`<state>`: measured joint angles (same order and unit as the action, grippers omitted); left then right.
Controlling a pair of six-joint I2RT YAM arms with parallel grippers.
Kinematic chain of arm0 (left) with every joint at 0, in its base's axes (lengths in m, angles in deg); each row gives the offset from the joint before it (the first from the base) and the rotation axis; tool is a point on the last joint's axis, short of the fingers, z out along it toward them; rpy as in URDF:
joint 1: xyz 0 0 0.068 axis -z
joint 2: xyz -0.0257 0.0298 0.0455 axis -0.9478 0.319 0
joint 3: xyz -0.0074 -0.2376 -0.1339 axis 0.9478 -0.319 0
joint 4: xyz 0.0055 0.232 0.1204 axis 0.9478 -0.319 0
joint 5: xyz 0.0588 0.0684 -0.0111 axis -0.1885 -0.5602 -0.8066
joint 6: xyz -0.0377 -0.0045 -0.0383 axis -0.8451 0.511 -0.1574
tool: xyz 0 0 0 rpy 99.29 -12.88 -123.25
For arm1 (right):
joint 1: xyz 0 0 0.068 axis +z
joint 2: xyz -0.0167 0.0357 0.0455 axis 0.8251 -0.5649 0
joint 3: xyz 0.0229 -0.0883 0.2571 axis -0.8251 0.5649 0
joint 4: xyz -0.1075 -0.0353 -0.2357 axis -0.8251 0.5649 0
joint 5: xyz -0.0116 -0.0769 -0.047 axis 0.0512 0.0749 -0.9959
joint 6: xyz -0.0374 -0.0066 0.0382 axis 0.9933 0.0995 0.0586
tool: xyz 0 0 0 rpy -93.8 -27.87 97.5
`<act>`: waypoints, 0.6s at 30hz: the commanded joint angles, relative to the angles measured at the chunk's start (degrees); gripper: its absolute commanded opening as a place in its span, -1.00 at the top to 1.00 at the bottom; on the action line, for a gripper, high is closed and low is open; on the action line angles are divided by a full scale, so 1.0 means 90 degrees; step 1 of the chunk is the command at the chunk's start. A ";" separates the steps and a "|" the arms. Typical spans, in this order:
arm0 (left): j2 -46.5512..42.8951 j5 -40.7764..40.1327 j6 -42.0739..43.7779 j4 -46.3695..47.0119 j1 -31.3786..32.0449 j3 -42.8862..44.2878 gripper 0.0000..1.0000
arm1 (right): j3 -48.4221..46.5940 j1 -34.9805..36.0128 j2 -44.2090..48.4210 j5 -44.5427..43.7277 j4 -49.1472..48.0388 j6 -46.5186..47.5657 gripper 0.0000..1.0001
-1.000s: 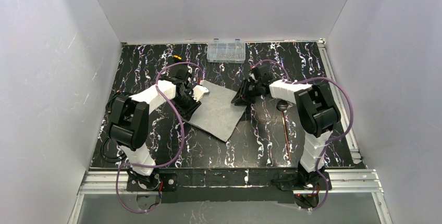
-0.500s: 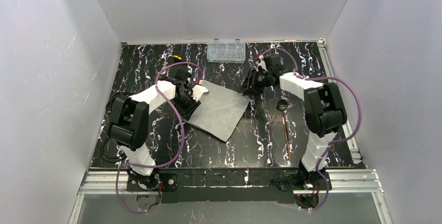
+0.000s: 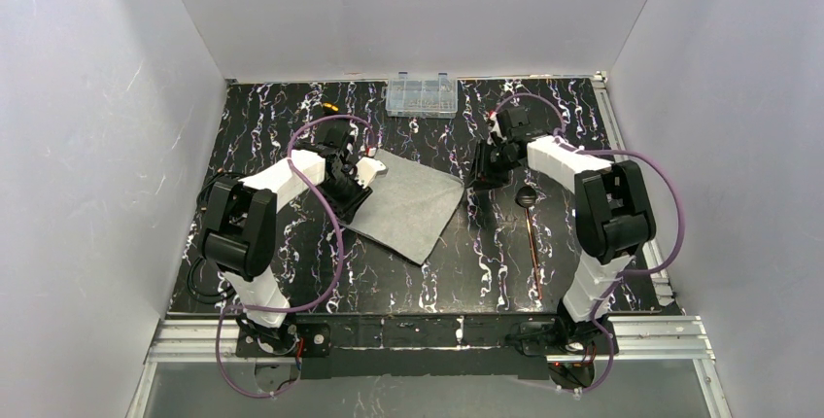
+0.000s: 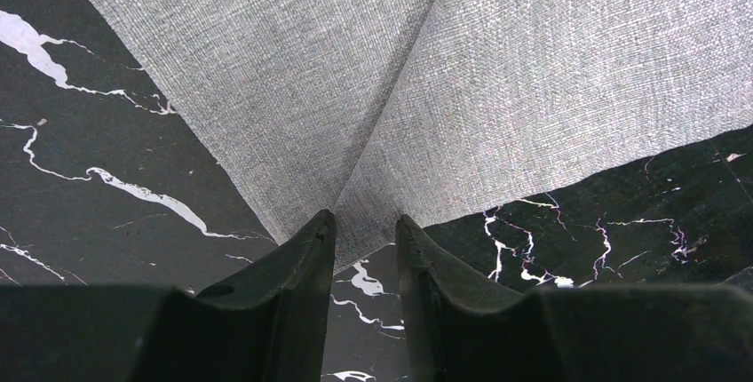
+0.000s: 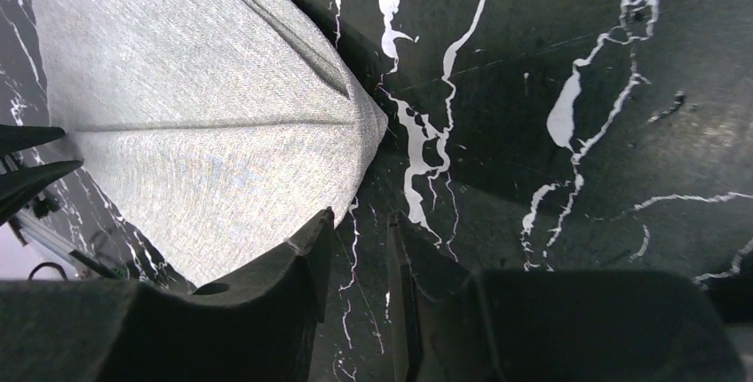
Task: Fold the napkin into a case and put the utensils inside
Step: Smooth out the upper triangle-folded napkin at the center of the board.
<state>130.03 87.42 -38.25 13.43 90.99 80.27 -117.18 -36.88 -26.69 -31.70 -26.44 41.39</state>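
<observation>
Black marbled table (image 3: pixel 486 272) carries the napkin (image 3: pixel 408 206) at its middle, one corner lying between the left gripper's parted fingers, the right gripper (image 5: pixel 360 222) slightly parted and empty beside another, so a one-sided pull could drag the cloth crooked.

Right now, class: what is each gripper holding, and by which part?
The left gripper holds nothing, its fingers parted over one corner of the napkin. The right gripper holds nothing, its jaws slightly apart over the bare table.
</observation>
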 commanded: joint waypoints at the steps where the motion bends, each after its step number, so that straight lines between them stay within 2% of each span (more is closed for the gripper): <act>1: -0.0220 0.0086 -0.0003 -0.0166 -0.0039 0.0046 0.41 | 0.0147 0.0037 -0.0276 0.0399 -0.0147 -0.0092 0.24; 10: -0.0289 0.0090 0.0037 -0.0223 -0.0088 0.0073 0.41 | 0.0620 0.0133 -0.0371 0.0672 -0.0996 -0.0687 0.22; 15: -0.0270 0.0092 0.0061 -0.0254 -0.0126 0.0111 0.41 | 0.0916 0.0141 -0.0184 0.0852 -0.1698 -0.1164 0.26; 18: -0.0270 0.0094 0.0067 -0.0258 -0.0137 0.0124 0.41 | 0.0955 0.0142 -0.0179 0.0788 -0.1731 -0.1218 0.33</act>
<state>130.03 87.44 -38.21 12.97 90.25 80.27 -109.66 -35.92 -30.30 -24.71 -38.18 32.78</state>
